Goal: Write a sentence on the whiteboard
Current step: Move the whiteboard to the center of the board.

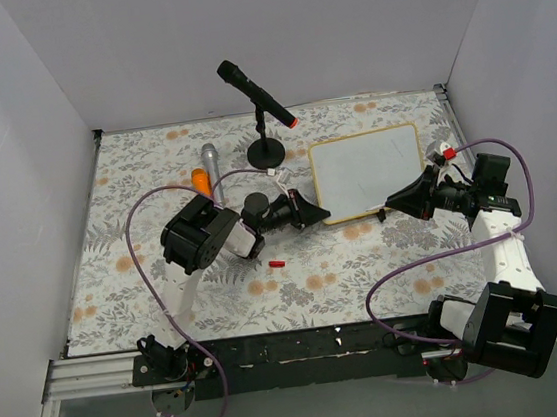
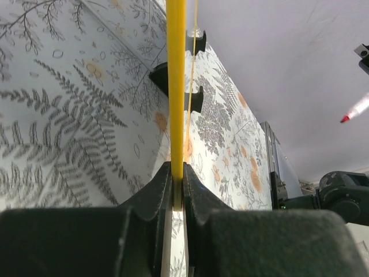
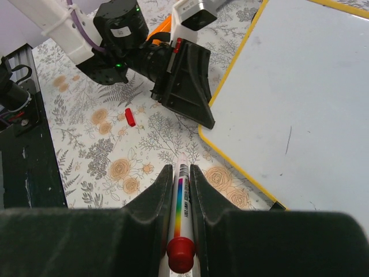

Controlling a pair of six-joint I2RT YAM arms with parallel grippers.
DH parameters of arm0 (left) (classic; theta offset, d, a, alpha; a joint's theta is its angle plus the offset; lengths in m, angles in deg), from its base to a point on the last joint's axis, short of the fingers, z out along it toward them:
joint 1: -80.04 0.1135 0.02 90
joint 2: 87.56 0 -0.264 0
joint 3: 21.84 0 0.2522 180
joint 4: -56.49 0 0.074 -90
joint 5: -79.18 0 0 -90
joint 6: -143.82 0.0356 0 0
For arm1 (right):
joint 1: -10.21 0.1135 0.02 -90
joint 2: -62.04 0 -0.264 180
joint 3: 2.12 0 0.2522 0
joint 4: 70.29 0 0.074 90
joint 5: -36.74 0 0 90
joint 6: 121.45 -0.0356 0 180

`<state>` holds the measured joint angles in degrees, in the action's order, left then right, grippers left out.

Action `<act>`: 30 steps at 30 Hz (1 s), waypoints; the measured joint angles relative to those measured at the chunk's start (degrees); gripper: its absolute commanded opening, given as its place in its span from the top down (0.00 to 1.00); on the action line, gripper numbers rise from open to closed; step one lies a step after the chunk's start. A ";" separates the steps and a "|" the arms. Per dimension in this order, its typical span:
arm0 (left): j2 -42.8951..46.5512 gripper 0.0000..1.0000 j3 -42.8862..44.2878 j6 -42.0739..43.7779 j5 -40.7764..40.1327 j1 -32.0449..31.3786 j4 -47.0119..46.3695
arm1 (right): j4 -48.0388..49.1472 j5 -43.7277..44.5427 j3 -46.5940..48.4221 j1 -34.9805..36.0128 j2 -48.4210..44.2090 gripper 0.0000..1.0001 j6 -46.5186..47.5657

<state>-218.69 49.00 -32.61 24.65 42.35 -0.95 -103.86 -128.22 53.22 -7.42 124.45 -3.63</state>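
Reaching rightward over the table (image 1: 146, 284), the left gripper (image 1: 311, 211) clamps the near-left rim of the whiteboard (image 1: 367, 170). The right gripper (image 1: 396, 199), stretched leftward beside its near edge, grips a marker (image 3: 180, 196).

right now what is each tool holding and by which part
The whiteboard, by its yellow rim, in the left tool; the marker, by its barrel, in the right tool.
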 measured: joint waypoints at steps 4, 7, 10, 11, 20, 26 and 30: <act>3.41 1.00 -5.90 1.16 -1.99 -0.17 -1.64 | -0.04 -0.26 0.00 0.00 0.00 0.99 0.09; 3.76 1.00 -7.91 1.14 -2.95 -0.20 -3.26 | -0.07 -0.31 0.00 0.00 0.00 0.99 0.09; 4.20 1.00 -9.53 1.14 -3.89 -0.20 -4.44 | -0.13 -0.31 0.00 0.00 0.00 0.99 0.17; 4.63 1.00 -10.23 1.16 -4.42 -0.20 -4.55 | -0.17 -0.31 0.00 0.00 0.00 0.99 0.24; 7.37 1.00 -16.48 -0.72 -6.64 1.01 -5.64 | -0.20 -0.44 0.00 0.00 0.00 0.99 0.55; 7.37 1.00 -18.01 -1.27 -5.60 2.01 -6.10 | -0.20 -0.57 0.00 0.00 0.17 0.99 0.68; 7.61 1.00 -18.03 -0.52 -5.18 2.08 -6.08 | -0.22 -0.66 0.00 0.00 0.33 0.99 0.70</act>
<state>-211.08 30.97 -33.14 19.47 44.42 -7.03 -104.08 -128.87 53.22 -7.42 124.78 -2.93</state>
